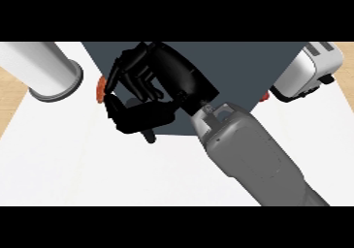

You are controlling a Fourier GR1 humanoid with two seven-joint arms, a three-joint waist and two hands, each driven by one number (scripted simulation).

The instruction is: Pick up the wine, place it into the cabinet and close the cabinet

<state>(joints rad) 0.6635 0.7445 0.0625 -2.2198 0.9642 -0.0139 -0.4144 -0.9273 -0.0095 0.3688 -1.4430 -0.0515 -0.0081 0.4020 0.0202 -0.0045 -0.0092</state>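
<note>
My right hand (161, 80) hangs over the front left part of the dark grey cabinet (244, 63), which I see from above. Its forearm (244, 150) comes in from the lower right. Fingers and thumb are curled round a dark thing that I take for the wine bottle (148, 137). Only a short black end of the bottle pokes out below the hand, over the white counter; the hand hides everything else of it. The cabinet's door and inside do not show from here. My left hand is out of view.
A white cylinder (47, 68) stands at the back left on the white counter (79, 164). A silver toaster (312, 70) sits at the back right. Small orange-red bits (101, 89) (265, 97) peek out at both sides of the cabinet. Wooden floor (8, 87) lies beyond the counter's left edge.
</note>
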